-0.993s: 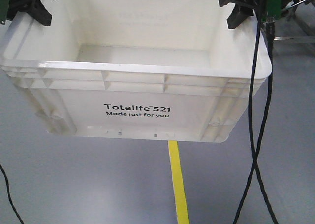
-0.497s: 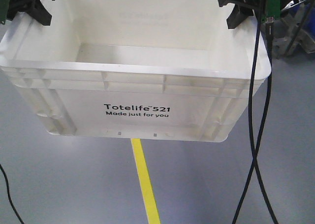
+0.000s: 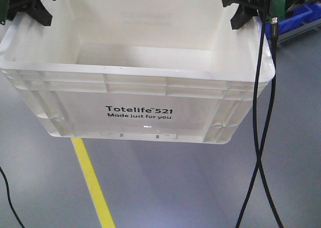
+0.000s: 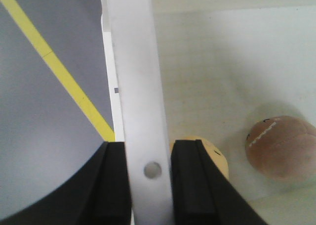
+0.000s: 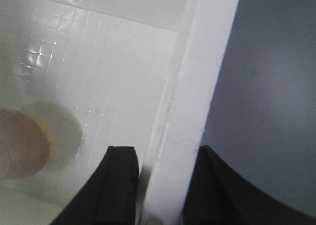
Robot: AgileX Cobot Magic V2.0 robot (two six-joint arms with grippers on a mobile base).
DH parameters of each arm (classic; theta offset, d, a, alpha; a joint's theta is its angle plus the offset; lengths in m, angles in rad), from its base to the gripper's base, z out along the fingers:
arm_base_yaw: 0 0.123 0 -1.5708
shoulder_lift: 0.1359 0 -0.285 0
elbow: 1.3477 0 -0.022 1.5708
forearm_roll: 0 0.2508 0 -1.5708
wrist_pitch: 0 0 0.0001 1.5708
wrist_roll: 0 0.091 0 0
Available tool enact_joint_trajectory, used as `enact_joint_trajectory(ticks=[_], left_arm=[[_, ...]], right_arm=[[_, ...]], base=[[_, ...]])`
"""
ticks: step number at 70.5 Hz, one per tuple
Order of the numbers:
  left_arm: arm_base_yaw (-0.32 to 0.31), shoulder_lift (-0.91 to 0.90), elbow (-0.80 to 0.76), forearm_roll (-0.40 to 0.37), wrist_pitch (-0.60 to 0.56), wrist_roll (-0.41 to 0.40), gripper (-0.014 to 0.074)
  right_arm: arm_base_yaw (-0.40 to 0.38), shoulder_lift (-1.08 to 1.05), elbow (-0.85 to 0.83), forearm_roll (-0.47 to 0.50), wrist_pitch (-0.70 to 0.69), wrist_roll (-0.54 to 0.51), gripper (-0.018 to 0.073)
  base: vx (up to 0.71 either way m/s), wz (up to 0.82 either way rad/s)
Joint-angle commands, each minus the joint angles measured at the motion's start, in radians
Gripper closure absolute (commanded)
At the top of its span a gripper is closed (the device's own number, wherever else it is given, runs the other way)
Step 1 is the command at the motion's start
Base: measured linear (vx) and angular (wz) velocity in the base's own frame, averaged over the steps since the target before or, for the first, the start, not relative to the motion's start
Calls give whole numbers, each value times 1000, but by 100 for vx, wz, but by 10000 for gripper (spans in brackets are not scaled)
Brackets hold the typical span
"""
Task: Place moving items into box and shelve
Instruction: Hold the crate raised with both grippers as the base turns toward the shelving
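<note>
The white box [image 3: 140,78], printed "Totelife 521", hangs above the grey floor, held at both short sides. My left gripper [image 3: 30,7] is shut on its left rim [image 4: 131,62], one finger outside the wall and one inside. On the opposite rim [image 5: 207,62] my right gripper [image 3: 246,7] is shut the same way. Inside lie the moving items. The cream-yellow toy [image 4: 217,156] shows partly behind the inner left finger. The reddish-brown toy [image 4: 281,146] rests further in and also appears at the left edge of the right wrist view as the reddish-brown toy [image 5: 19,146].
A yellow tape line [image 3: 93,183] runs across the grey floor below the box. Two black cables [image 3: 261,138] hang down and cross at the right. Blue bins [image 3: 301,15] on a rack show at the top right.
The yellow floor line has slid leftward under the box and blue bins have come into view at the right. Both grippers keep the box held as before.
</note>
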Motion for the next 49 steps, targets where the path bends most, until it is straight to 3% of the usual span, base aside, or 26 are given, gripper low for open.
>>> enact_joint_trajectory(ticks=[1,49], left_arm=[[-15,-59,-47,-86,-98,4,613],[-15,-59,-47,-86,-98,4,613]], right_arm=[[13,-64,-47,71,-80,-41,571],[13,-64,-47,71,-77,-41,571]], base=[[40,-57],[34,-71]])
